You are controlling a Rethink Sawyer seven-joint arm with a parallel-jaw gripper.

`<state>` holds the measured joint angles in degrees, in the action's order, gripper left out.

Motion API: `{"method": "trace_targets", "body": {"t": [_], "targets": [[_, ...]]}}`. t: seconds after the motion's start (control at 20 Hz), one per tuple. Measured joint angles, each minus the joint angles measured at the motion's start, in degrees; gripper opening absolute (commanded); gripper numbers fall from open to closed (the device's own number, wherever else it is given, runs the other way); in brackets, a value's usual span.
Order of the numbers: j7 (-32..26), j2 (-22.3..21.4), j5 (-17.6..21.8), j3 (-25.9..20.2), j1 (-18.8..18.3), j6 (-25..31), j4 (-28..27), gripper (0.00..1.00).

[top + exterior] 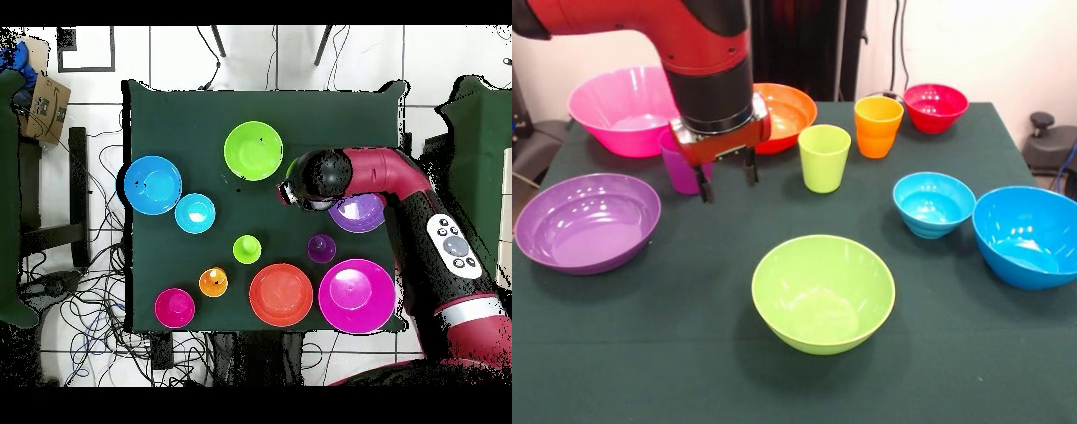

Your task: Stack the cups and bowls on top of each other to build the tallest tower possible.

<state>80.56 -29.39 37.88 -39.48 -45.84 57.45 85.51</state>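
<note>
My gripper is open and empty. It hangs above the table just in front of the purple cup, which its left finger partly hides. The lime green cup and the orange cup stand upright to the right. The bowls all sit apart: big pink, orange, small red, shallow purple, lime green, small light blue, big blue. In the overhead view my arm covers the gripper and part of the purple bowl. Nothing is stacked.
The dark green table ends close behind the pink, orange and red bowls. A black chair stands past the right edge. Cables lie on the floor around the table.
</note>
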Motion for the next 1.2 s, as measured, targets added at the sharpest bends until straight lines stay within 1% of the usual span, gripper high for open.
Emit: {"method": "trace_targets", "body": {"t": [0.55,0.85,1.2], "targets": [[0.00,-1.47,-0.01,-0.02,-0.55,3.67,-1.01,1.00],[0.00,-3.78,-0.40,-0.21,-1.56,5.51,-0.91,1.00],[0.00,-6.12,-1.26,-0.38,-2.76,5.92,-0.89,1.00]]}}
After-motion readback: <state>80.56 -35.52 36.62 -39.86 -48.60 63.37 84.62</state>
